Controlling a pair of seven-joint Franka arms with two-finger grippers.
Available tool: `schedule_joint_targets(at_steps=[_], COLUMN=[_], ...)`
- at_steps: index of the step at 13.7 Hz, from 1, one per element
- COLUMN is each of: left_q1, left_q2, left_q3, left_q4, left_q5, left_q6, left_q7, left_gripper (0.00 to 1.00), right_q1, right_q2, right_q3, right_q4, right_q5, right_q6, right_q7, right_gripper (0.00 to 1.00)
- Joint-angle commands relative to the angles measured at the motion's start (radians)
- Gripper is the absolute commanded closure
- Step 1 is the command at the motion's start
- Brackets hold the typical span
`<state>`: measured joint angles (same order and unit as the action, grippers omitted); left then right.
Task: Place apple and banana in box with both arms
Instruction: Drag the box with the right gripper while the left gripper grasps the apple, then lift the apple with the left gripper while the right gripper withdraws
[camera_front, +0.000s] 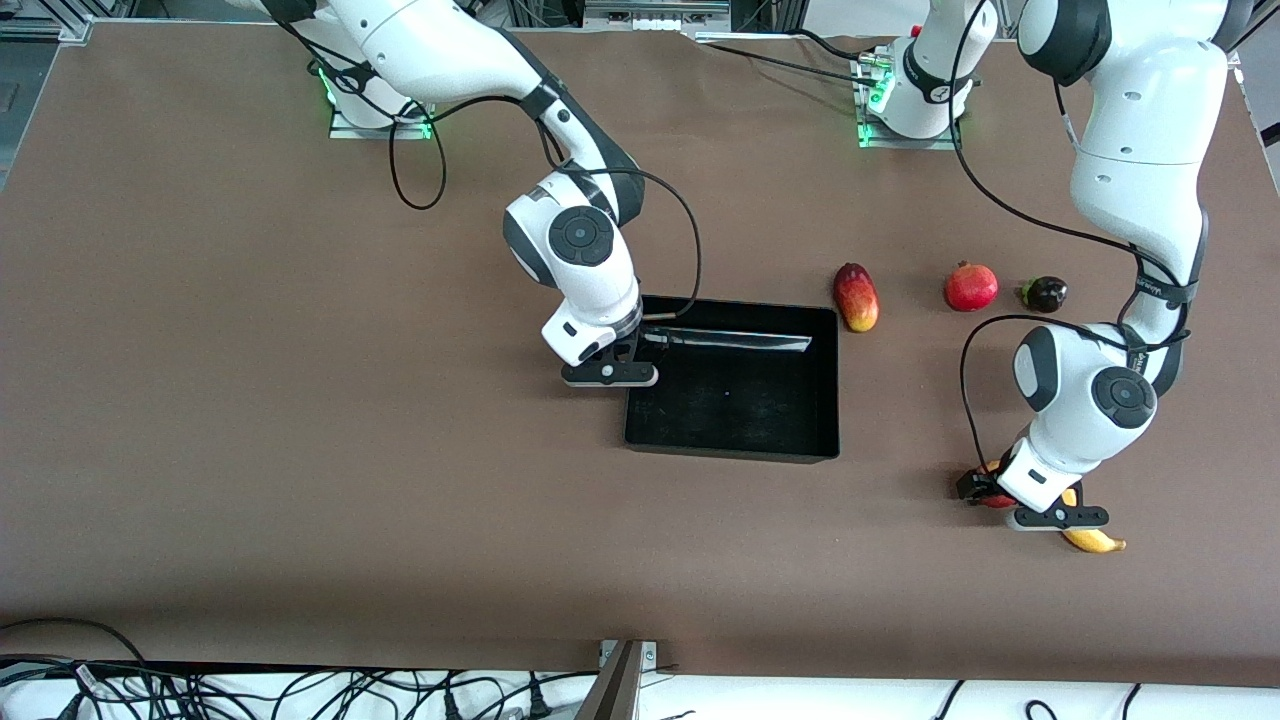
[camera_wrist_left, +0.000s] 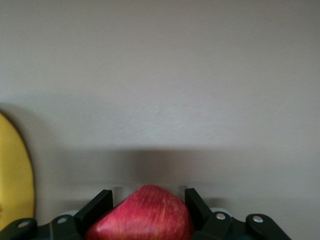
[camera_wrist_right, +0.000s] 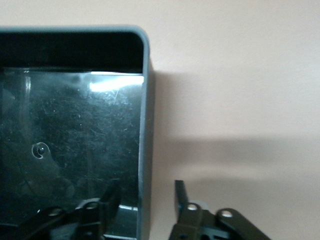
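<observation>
Two grippers working at separate spots on the table (camera_front: 300, 400). Left gripper (camera_front: 985, 490) sitting low at the left arm's end, jaws standing about half open and pressing on both sides of the apple (camera_wrist_left: 142, 215), black fingers (camera_wrist_left: 95, 210) touching the red skin on either flank in the left wrist view. Apple (camera_front: 992, 497) showing only as a sliver of red under the wrist in the front view, resting near the table surface; cannot tell whether lifted off it. Banana (camera_front: 1092, 540) lying just beside the apple, slightly nearer the front camera, mostly covered by the left gripper's body, yellow end poking out; also showing as a yellow curve (camera_wrist_left: 15, 175) at the edge of the left wrist view.

Right gripper (camera_front: 640, 345) hanging over the wall of the box (camera_front: 730, 445) at the end toward the right arm, jaws parted partway and holding nothing, one finger (camera_wrist_right: 111, 195) inside the box and the other (camera_wrist_right: 181, 192) outside, straddling the wall (camera_wrist_right: 145, 150) without clearly touching it. Box lying in the middle of the table, glossy black floor bare, a strip of light reflecting along the wall nearest the robot bases.

Sitting apart from all this, farther from the front camera than the apple: mango (camera_front: 856, 296) just beside the box's corner, pomegranate (camera_front: 971, 286) next along toward the left arm's end, small dark fruit (camera_front: 1045, 293) after that.
</observation>
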<state>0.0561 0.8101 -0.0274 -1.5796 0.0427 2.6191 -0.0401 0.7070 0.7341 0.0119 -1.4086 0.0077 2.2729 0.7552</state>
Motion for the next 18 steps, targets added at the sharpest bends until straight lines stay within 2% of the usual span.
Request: schedule_joint_targets(at_steps=[1, 4, 6, 7, 8, 12, 14, 16, 18], left_q1=[-0.030, -0.059, -0.134, -0.180, -0.227, -0.366, -0.380, -0.390, -0.429], left_q2=[-0.142, -0.238, -0.262, -0.266, -0.270, -0.269, -0.259, -0.237, -0.172], left_q3=[-0.008, -0.046, -0.048, -0.048, -0.048, -0.060, -0.113, -0.147, -0.160], left_q4=[-0.037, -0.028, -0.014, -0.007, -0.002, -0.003, -0.013, -0.016, -0.013], left_q5=[0.008, 0.005, 0.009, 0.012, 0.014, 0.016, 0.014, 0.016, 0.017], left_q6=[-0.167, -0.365, -0.457, -0.491, -0.513, -0.554, -0.554, -0.553, -0.530], left_q7=[-0.037, -0.114, -0.214, -0.271, -0.334, -0.539, -0.607, -0.664, -0.685], left_gripper=[1.00, 1.00, 1.00, 1.00, 1.00, 1.00, 1.00, 1.00, 1.00], right_q1=[-0.029, -0.121, -0.179, -0.204, -0.215, -0.216, -0.216, -0.222, -0.231], right_q2=[-0.057, -0.169, -0.254, -0.293, -0.326, -0.396, -0.401, -0.403, -0.410], right_q3=[-0.009, -0.015, -0.027, -0.053, -0.096, -0.353, -0.462, -0.556, -0.596], right_q4=[0.092, 0.100, 0.100, 0.100, 0.100, 0.100, 0.100, 0.094, 0.091], right_q5=[0.096, 0.138, 0.153, 0.150, 0.152, 0.153, 0.156, 0.161, 0.164], right_q6=[-0.198, -0.317, -0.430, -0.482, -0.531, -0.641, -0.667, -0.702, -0.728], right_q7=[0.009, -0.057, -0.153, -0.206, -0.252, -0.550, -0.667, -0.776, -0.876], right_gripper=[0.00, 0.00, 0.00, 0.00, 0.00, 0.00, 0.00, 0.00, 0.00])
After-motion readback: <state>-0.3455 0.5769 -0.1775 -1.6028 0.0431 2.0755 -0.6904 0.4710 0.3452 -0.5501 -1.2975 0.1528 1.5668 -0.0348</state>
